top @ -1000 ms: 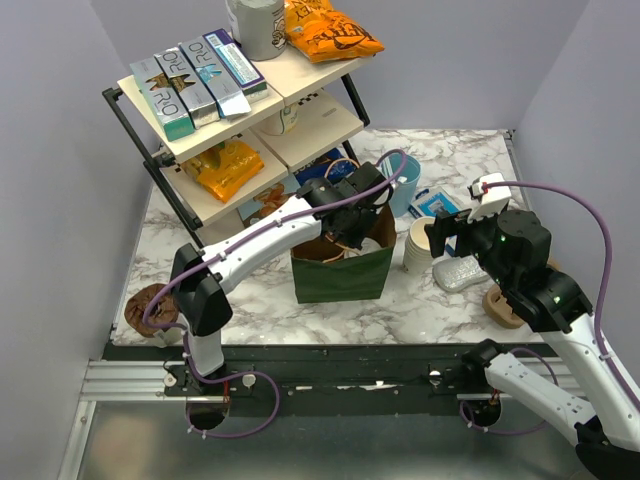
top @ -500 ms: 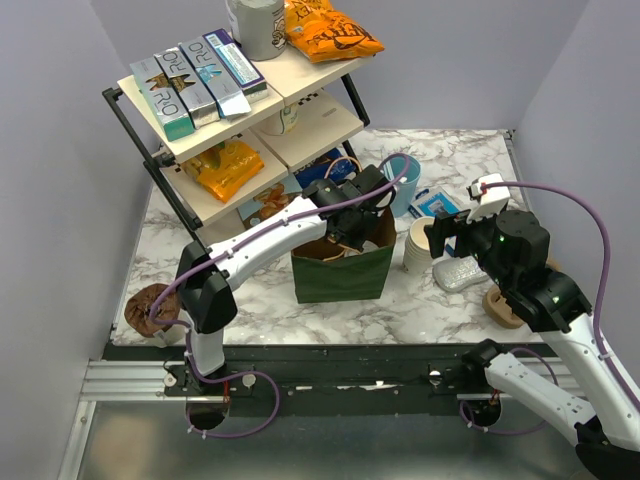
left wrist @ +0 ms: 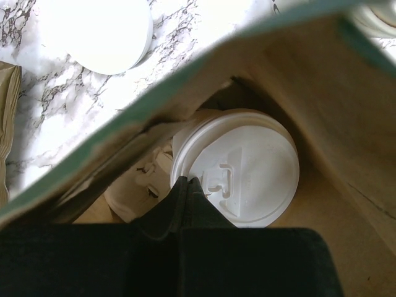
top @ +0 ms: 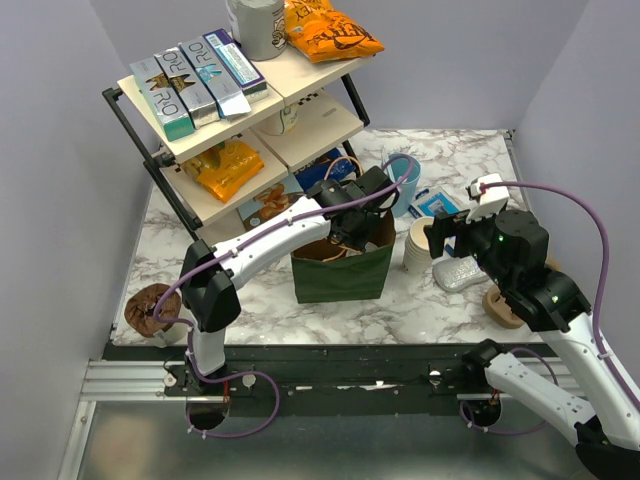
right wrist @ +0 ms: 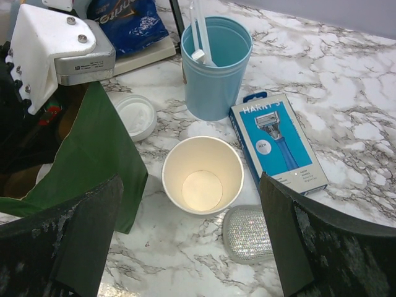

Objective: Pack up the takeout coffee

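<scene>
So the takeout coffee (left wrist: 244,167) is already down inside the green paper bag (top: 340,275), which stands roughly mid-surface (top: 440,310), a bit toward the near edge. The cup is upright, white lid facing up, tucked against one of the bag's inner walls.

The left hand (left wrist: 185,185) reaches in through the bag's mouth with its fingers pressed together, tips right at the lid's rim. Nothing looks clamped between them, though whether they nip the lip of the lid is too close to call. Best guess is the cup sits on the bag's floor and the fingers are there to steady it.

The right hand (right wrist: 189,247) hangs spread wide and empty over the stack of lidless cups (right wrist: 203,173) toward the right edge — probably just keeping out of the way.

On views, the overhead camera only shows the left arm covering the bag's opening, with no cup visible at all. The left wrist camera is the one that actually proves the coffee is in there. The right wrist camera fills in the neighbours — a blue cup (right wrist: 213,80) with white sticks, a razor box (right wrist: 278,142), and a loose lid (right wrist: 136,114) lying flat just beside the bag.
</scene>
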Controlling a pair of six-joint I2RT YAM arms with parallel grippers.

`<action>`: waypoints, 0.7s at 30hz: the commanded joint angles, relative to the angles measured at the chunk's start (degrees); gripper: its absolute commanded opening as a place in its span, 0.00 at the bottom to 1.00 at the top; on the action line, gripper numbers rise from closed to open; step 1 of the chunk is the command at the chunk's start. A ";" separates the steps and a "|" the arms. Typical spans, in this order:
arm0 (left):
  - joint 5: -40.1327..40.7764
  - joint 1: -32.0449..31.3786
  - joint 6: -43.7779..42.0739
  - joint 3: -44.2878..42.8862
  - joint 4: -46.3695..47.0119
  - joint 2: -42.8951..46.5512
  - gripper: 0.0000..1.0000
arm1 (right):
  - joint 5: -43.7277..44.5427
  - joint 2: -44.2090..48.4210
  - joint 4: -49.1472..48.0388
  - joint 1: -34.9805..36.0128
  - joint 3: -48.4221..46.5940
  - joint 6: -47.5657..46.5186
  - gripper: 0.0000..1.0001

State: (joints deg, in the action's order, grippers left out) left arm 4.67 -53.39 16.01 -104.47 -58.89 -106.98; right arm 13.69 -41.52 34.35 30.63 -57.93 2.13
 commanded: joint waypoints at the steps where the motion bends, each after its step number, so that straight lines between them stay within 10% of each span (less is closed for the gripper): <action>1: 1.31 -0.49 0.86 -0.83 -3.07 -0.95 0.07 | -0.77 0.03 -0.25 -0.13 0.98 -0.02 1.00; 21: -0.10 -0.84 1.74 -2.85 -3.51 1.33 0.42 | -1.30 -0.14 -0.33 -0.13 0.98 -0.20 1.00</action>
State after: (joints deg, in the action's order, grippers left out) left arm 4.67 -53.87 17.23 -105.45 -60.62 -106.98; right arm 13.67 -41.85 34.35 30.63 -57.67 2.11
